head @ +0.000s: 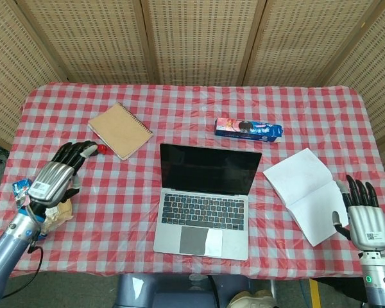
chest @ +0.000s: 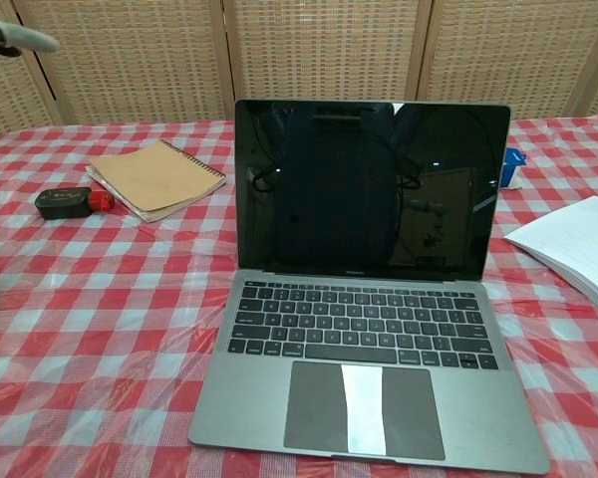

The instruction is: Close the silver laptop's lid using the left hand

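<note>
The silver laptop stands open in the middle of the checked table, its dark screen upright and facing me. My left hand hovers above the table's left side, empty, fingers apart, well to the left of the laptop. One fingertip of it shows at the top left corner of the chest view. My right hand stays at the front right edge, fingers spread and empty, beside the white booklet.
A tan spiral notebook lies back left, with a small black bottle with a red cap beside it. A snack box lies behind the laptop. Packets sit under my left forearm. The white booklet lies right.
</note>
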You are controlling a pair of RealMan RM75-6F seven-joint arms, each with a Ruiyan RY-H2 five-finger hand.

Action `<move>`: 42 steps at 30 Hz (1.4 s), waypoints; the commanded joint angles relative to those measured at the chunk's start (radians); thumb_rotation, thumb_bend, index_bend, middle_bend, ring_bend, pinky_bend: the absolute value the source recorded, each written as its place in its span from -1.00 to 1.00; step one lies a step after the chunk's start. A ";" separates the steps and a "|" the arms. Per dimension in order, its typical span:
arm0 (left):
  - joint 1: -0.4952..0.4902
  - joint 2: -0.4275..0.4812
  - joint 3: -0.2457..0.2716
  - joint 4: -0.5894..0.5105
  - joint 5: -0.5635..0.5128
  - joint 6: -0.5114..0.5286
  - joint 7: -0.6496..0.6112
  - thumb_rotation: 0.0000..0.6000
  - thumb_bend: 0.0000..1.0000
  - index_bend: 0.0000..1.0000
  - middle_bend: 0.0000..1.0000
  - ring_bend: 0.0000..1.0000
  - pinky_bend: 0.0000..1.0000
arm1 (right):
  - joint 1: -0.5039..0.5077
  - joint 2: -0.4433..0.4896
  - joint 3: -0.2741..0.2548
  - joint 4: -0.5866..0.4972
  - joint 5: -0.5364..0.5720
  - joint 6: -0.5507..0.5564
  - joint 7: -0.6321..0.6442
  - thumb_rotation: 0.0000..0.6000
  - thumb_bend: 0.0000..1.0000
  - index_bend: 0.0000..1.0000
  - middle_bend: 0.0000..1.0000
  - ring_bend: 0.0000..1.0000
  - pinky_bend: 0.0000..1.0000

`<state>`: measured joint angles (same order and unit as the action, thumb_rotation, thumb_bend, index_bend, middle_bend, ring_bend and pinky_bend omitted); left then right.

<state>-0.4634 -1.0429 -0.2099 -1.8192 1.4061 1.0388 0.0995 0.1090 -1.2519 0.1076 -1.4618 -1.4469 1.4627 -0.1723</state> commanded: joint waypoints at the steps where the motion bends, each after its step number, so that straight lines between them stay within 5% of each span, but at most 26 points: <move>1: -0.115 0.025 -0.062 -0.015 -0.056 -0.131 -0.062 1.00 1.00 -1.00 -1.00 -1.00 -1.00 | 0.003 -0.003 0.007 0.009 0.013 -0.006 0.002 1.00 0.34 -1.00 -1.00 -1.00 -1.00; 15: -0.458 -0.119 -0.159 0.114 -0.344 -0.390 0.013 1.00 1.00 -0.77 -1.00 -1.00 -0.83 | 0.004 0.015 0.033 0.017 0.082 -0.034 0.026 1.00 0.31 -1.00 -1.00 -1.00 -1.00; 27: -0.723 -0.273 -0.142 0.290 -0.653 -0.465 0.149 1.00 1.00 -0.70 -1.00 -0.92 -0.72 | 0.010 0.019 0.034 0.026 0.104 -0.063 0.052 1.00 0.31 -0.99 -1.00 -1.00 -1.00; 42: -1.004 -0.358 -0.045 0.414 -0.986 -0.520 0.239 1.00 1.00 -0.63 -1.00 -0.88 -0.72 | 0.007 0.035 0.041 0.029 0.116 -0.066 0.100 1.00 0.31 -0.99 -1.00 -1.00 -1.00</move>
<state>-1.4378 -1.3870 -0.2756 -1.4231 0.4500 0.5290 0.3246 0.1161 -1.2178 0.1479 -1.4329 -1.3318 1.3973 -0.0733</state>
